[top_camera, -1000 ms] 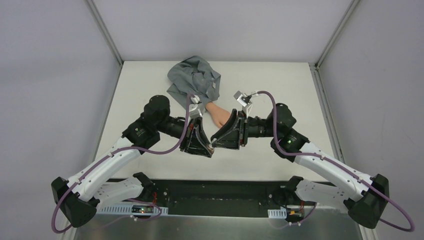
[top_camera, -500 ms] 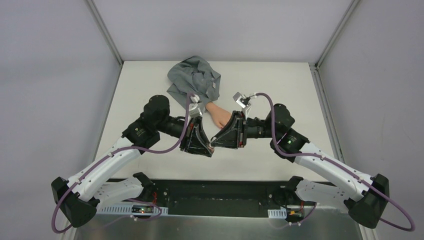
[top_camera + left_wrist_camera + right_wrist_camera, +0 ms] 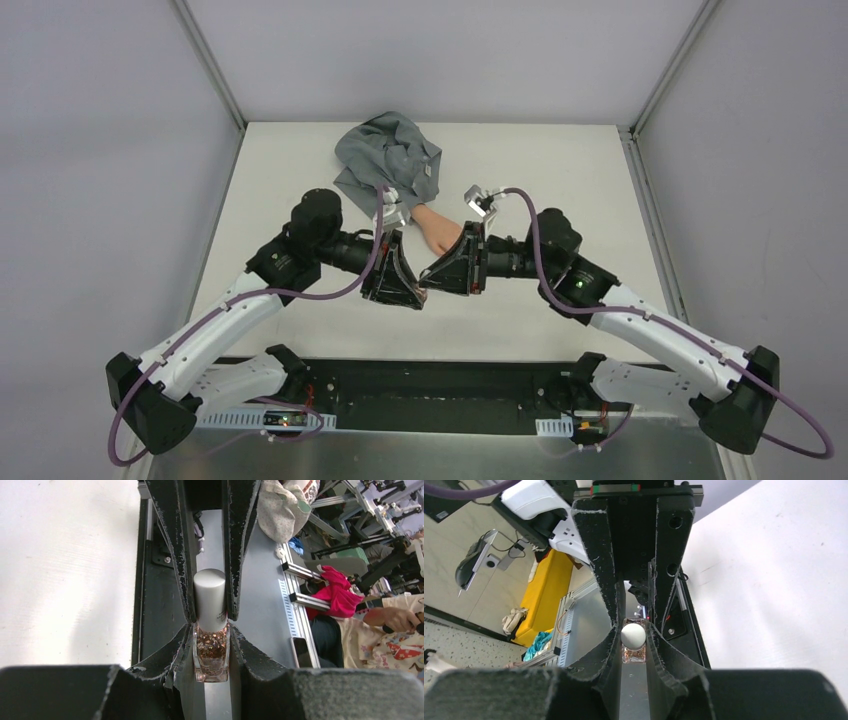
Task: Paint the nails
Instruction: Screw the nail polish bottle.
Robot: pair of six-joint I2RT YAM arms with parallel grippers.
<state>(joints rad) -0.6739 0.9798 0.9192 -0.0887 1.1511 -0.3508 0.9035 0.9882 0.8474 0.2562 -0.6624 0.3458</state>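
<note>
The peach fake hand (image 3: pixel 437 228) lies mid-table with its grey sleeve (image 3: pixel 388 158) bunched behind it. Its nails are hidden behind the grippers. My left gripper (image 3: pixel 418 292) is shut on the glass body of a small glitter polish bottle (image 3: pixel 211 652) and holds it above the table in front of the hand. My right gripper (image 3: pixel 430 279) meets it tip to tip and is shut on the bottle's white cap (image 3: pixel 210 592). The right wrist view shows the cap (image 3: pixel 633 634) end-on between the right fingertips (image 3: pixel 614 630), with the left gripper's fingers beyond.
The white table (image 3: pixel 560 180) is walled by grey panels at the back and sides. The black base rail (image 3: pixel 430 385) with the arm mounts runs along the near edge. Both arms reach toward the table's middle.
Both grippers have shifted slightly down together. The right arm has pushed further in toward the left gripper. The bottle stays held between them.
</note>
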